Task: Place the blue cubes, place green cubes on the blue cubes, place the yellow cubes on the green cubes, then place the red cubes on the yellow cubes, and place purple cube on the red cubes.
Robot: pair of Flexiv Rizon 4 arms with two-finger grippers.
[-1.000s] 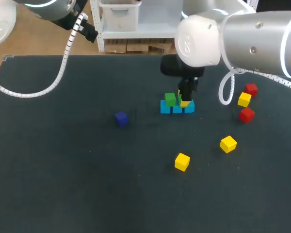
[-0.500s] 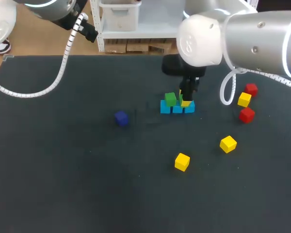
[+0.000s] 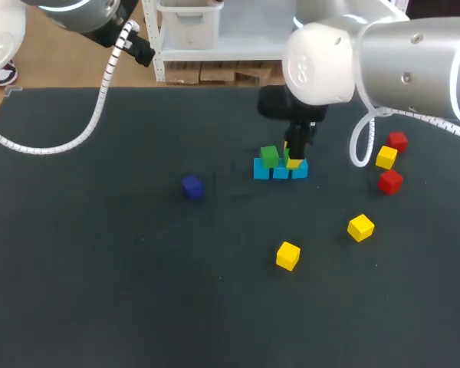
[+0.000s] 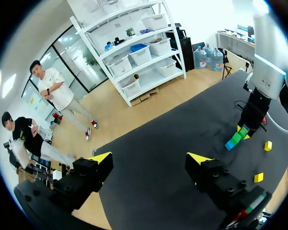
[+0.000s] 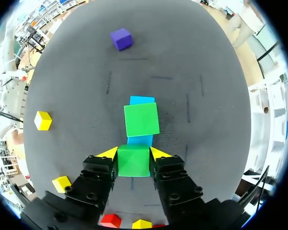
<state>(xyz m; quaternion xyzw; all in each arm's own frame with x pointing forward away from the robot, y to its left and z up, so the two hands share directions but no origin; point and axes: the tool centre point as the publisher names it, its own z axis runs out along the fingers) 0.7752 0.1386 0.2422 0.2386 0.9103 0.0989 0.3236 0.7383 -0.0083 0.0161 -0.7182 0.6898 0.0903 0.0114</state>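
Observation:
Three light blue cubes [image 3: 280,170] lie in a row at the table's middle back. One green cube [image 3: 269,156] rests on the row's left end. My right gripper [image 3: 294,159] hangs over the row's right end. In the right wrist view the gripper [image 5: 133,154] is shut on a second green cube [image 5: 133,161], just short of the first green cube [image 5: 141,120]; blue [image 5: 140,140] shows between them. Whether the held cube touches the row I cannot tell. The purple cube [image 3: 192,186] lies left of the row. My left gripper [image 4: 149,158] is open and empty, high off the table's far left.
Loose yellow cubes lie at the front middle [image 3: 288,255], to its right [image 3: 360,228] and at the back right [image 3: 386,157]. Two red cubes [image 3: 397,141] [image 3: 390,181] flank that last one. My right arm's white cable [image 3: 358,146] loops down beside them.
My right arm has eased slightly to the right with the green cube still in its grip. The cubes on the table and the left arm have stayed put.

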